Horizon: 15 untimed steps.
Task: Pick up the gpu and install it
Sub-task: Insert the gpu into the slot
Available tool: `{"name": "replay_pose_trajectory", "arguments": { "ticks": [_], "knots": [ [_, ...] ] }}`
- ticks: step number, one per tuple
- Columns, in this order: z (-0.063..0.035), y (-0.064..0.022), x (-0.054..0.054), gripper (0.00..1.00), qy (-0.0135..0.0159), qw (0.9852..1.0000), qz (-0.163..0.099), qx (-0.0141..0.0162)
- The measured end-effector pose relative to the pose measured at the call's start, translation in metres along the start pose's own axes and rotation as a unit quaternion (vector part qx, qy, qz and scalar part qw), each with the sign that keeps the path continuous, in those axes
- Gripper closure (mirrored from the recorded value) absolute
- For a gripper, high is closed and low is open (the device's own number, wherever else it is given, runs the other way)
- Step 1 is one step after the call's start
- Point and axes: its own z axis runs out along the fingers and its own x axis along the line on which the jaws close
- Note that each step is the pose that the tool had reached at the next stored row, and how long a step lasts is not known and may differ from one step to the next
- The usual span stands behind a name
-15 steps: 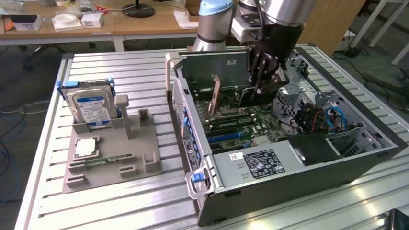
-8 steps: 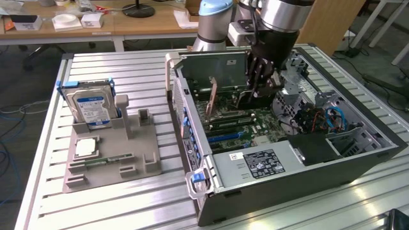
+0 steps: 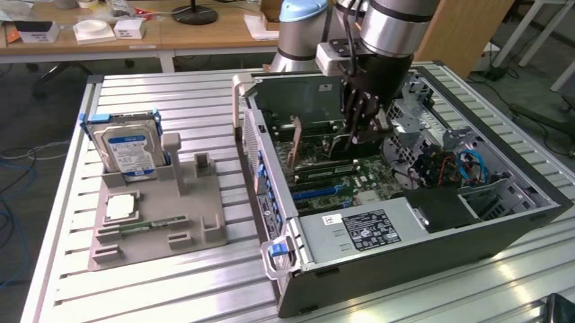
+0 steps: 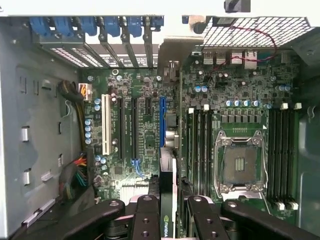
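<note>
Wrist view: I look straight down into the open computer case (image 4: 30, 150), onto the motherboard (image 4: 145, 135).
Gripper (image 4: 170, 210): my jaws are clamped on the gpu (image 4: 167, 170), one finger on each face.
Gpu: held on edge, thin side towards the wrist camera, with a small logo on that edge between my fingers.
Gpu position: inside the case, over the motherboard, in line with the long blue slot (image 4: 162, 120) and beside the black memory slots (image 4: 200, 145).
Contact with the slot: I cannot tell whether the card's lower edge touches it.
CPU socket (image 4: 240, 165): bare, well to one side of the card.
Exterior view: my arm comes down into the case from above, fingers low among the boards.
Power supply (image 3: 368, 229): grey box at the case's near end.
Holder (image 3: 180, 215): grey, on the slatted table (image 3: 180, 94), beside the case on the exterior view's left.
Hard drive (image 3: 130, 151): upright in the holder.
Memory stick (image 3: 144, 227): flat in the holder.
</note>
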Motion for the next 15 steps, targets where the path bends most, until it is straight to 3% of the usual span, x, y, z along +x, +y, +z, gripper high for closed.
{"name": "replay_pose_trajectory", "arguments": {
  "ticks": [15],
  "knots": [
    [0.0274,0.0035,0.000,0.74,0.0000,1.0000,0.000,0.0000]
  ]
}}
